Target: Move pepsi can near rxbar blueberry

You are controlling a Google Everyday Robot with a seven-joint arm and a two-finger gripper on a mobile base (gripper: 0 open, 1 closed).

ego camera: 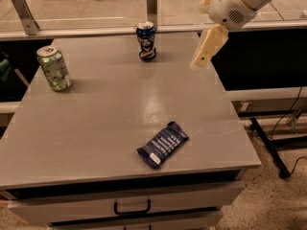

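Observation:
The pepsi can, dark blue with a silver top, stands upright at the far edge of the grey table. The rxbar blueberry, a flat dark blue wrapper with white text, lies near the table's front, right of centre. My gripper hangs from the white arm at the upper right, above the table's far right part, to the right of the pepsi can and apart from it. It holds nothing.
A green-and-white patterned can stands upright at the table's left. A rail with metal posts runs behind the table. A drawer with a black handle is below the front edge. Cables lie on the floor at right.

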